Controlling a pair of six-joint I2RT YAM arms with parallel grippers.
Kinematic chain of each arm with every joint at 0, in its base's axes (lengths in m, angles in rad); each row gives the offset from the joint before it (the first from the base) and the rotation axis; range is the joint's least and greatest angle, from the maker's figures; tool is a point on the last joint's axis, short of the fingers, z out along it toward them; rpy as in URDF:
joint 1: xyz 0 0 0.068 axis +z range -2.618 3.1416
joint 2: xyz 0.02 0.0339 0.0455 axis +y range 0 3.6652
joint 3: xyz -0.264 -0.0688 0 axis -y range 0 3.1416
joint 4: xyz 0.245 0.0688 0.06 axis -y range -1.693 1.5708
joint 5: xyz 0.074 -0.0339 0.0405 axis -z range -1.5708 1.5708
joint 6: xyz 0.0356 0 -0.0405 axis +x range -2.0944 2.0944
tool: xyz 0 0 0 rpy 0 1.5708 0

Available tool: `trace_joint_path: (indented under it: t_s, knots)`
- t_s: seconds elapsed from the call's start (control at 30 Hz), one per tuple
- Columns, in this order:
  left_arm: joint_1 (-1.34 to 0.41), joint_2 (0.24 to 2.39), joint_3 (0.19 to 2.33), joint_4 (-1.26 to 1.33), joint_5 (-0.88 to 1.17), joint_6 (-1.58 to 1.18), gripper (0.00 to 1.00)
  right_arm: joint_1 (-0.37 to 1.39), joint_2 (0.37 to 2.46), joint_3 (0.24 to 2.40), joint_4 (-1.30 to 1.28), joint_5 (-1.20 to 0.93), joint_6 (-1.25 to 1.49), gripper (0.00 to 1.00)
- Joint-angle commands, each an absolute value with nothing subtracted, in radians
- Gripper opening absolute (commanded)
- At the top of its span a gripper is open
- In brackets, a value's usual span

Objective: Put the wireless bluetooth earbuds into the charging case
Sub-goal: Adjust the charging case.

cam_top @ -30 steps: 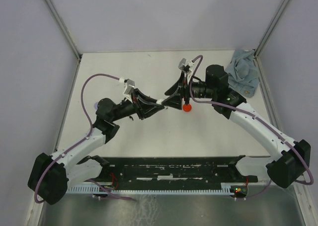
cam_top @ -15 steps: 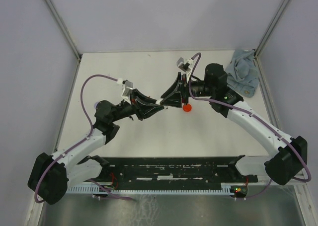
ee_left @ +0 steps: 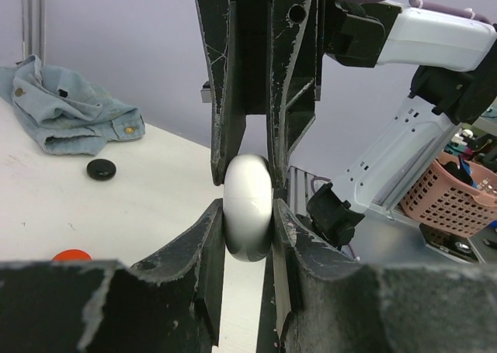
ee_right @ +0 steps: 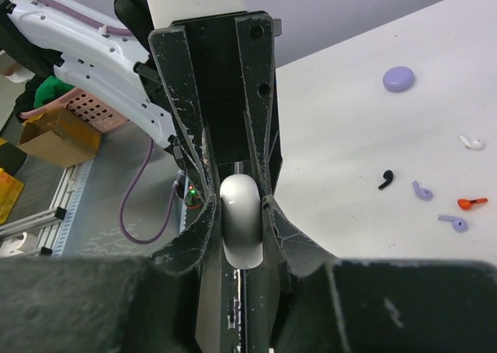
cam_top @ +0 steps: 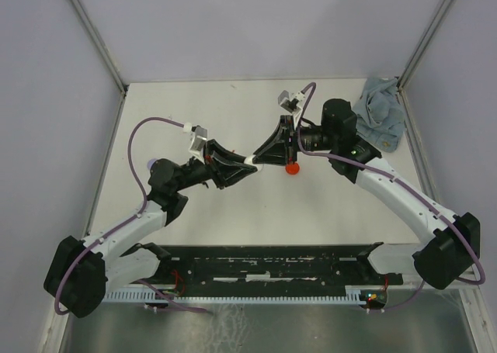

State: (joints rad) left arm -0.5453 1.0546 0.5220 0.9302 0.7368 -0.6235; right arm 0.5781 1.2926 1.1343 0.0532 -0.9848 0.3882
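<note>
With the left gripper [ee_left: 248,217] and right gripper [ee_right: 241,213] both clamped nearly shut on the closed white case [ee_left: 248,198], held on edge in mid-air at centre, the earbuds [ee_right: 422,190] lie scattered on the table [ee_right: 334,143] below and to the left, so the left arm is judged nearer them.

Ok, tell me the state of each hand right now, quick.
The left hand is shut on the white case.
The right hand is shut on that white case too, from the opposite side.
</note>
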Motion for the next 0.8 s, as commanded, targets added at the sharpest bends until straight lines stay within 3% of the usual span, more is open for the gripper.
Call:
trace_joint_path:
  t_s: [0.0, 0.2, 0.43, 0.63, 0.77]
  knots:
    - [-0.545, 1.059, 0.523, 0.989, 0.721, -0.65, 0.22, 0.577, 1.268, 1.135, 0.094, -1.037, 0.377, 0.19]
    - [-0.546, 1.054, 0.521, 0.932, 0.72, -0.641, 0.41, 0.575, 1.255, 1.153, 0.045, -1.039, 0.337, 0.11]
    - [-0.546, 1.05, 0.509, 0.916, 0.725, -0.645, 0.48, 0.573, 1.241, 1.163, 0.001, -1.03, 0.301, 0.1]
    - [-0.546, 1.049, 0.513, 0.911, 0.733, -0.645, 0.45, 0.571, 1.239, 1.164, -0.008, -1.029, 0.295, 0.11]
    - [-0.546, 1.052, 0.516, 0.912, 0.741, -0.646, 0.26, 0.571, 1.24, 1.162, -0.009, -1.028, 0.295, 0.11]
